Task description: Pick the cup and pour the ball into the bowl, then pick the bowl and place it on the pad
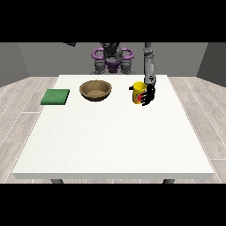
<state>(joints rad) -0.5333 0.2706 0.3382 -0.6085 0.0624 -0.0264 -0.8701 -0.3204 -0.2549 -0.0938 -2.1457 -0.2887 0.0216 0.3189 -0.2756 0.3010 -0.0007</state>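
Observation:
A yellow cup [138,92] with a red mark on its side stands upright on the white table [114,132], right of centre at the back. The hand at the view's right [149,95] hangs down from its arm against the cup's right side, its fingers curled round the cup. A brown wooden bowl [95,90] sits to the left of the cup, apart from it. A flat green pad [55,96] lies near the table's left edge. No ball shows; the cup's inside is hidden. The other hand is partly in view at the top edge, left of the torso.
The robot's torso [112,59] stands behind the table's far edge. Grey wood floor surrounds the table. Bare table surface stretches from the three objects to the near edge.

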